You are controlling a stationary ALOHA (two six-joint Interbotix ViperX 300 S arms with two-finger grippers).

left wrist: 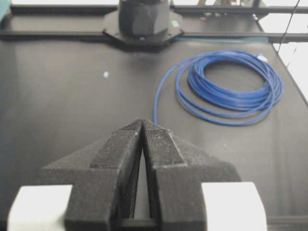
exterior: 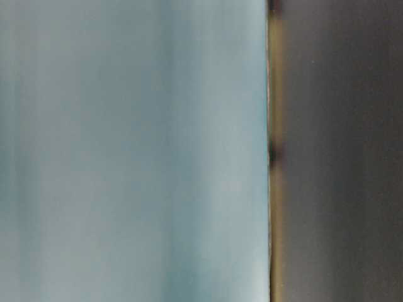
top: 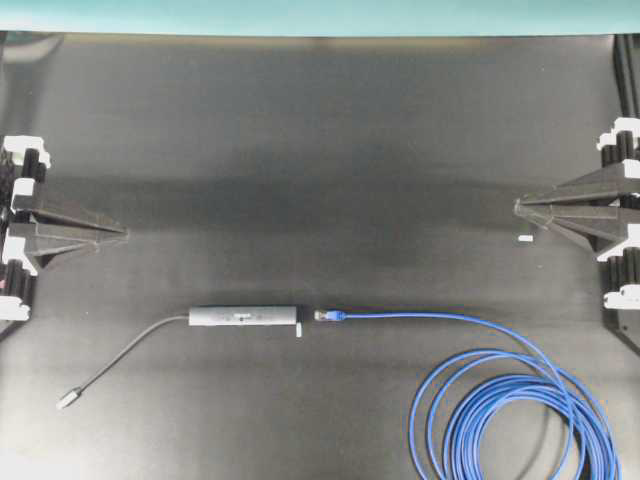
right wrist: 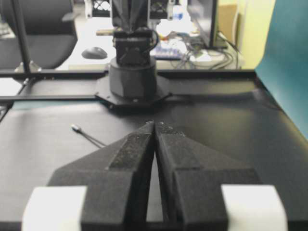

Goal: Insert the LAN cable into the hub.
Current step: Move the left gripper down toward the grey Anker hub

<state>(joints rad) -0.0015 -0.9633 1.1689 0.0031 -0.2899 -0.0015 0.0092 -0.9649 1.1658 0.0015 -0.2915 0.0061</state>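
LAN cable (top: 520, 400), bright blue, wound in loops at the lower right of the black table (top: 320, 140), with one straight run leading left to a small plug (top: 328, 315) in a blue boot. Plug lying just beside the right end of the hub (top: 243, 316), in line with it but not inserted, a narrow gap between the two. Hub, a slim grey bar, lying flat below mid-table, its thin grey tail (top: 130, 350) curving down and left to a small silver plug (top: 68, 400). Left gripper (top: 122, 233) parked at the left edge, right gripper (top: 520, 206) at the right edge, both well apart from cable and hub, jaws pressed together and holding nothing. Small white tape mark (top: 525, 239) just below the right gripper's tips. Table-level view blurred, showing only a teal surface beside a dark one.
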